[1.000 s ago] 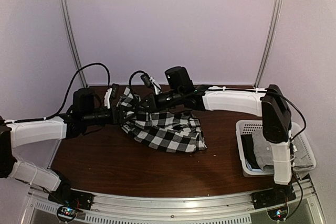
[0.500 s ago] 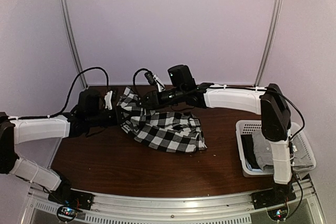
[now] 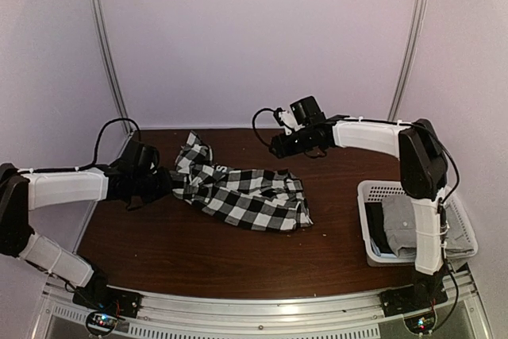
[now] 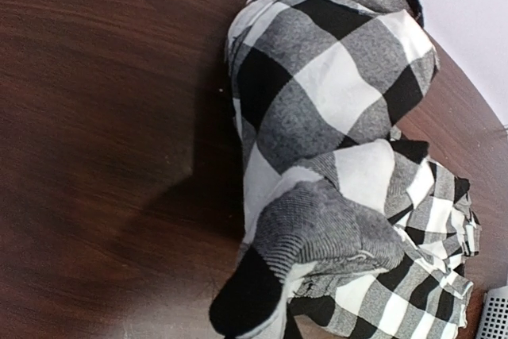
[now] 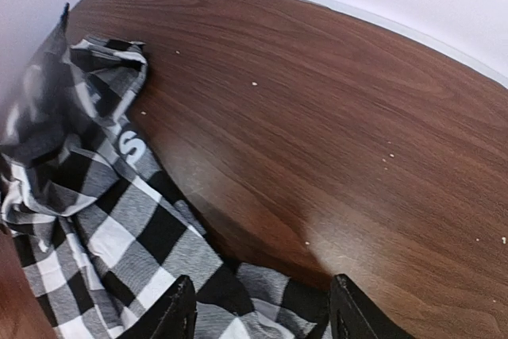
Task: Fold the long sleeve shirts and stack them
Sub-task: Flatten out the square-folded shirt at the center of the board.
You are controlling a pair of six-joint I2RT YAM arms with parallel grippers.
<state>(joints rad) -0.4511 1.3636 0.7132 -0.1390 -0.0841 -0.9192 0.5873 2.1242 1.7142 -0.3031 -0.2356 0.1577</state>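
Note:
The black-and-white checked long sleeve shirt (image 3: 242, 194) lies crumpled on the brown table, left of middle. My left gripper (image 3: 163, 182) is shut on the shirt's left edge; in the left wrist view the bunched checked cloth (image 4: 317, 228) covers the jaws. My right gripper (image 3: 278, 145) hangs open at the back of the table, above and right of the shirt, holding nothing. In the right wrist view its two black fingertips (image 5: 181, 307) stand wide apart over a fold of the checked shirt (image 5: 103, 228). A plain grey shirt (image 3: 399, 224) sits in the basket.
A white lattice basket (image 3: 373, 192) stands at the table's right edge; its corner (image 4: 496, 315) shows in the left wrist view. Bare brown tabletop (image 3: 198, 252) runs along the front. White walls and metal posts close the back.
The left gripper shut on the shirt's left edge. The right gripper let go of the shirt, opened and pulled away to the right. The cloth stayed on the table.

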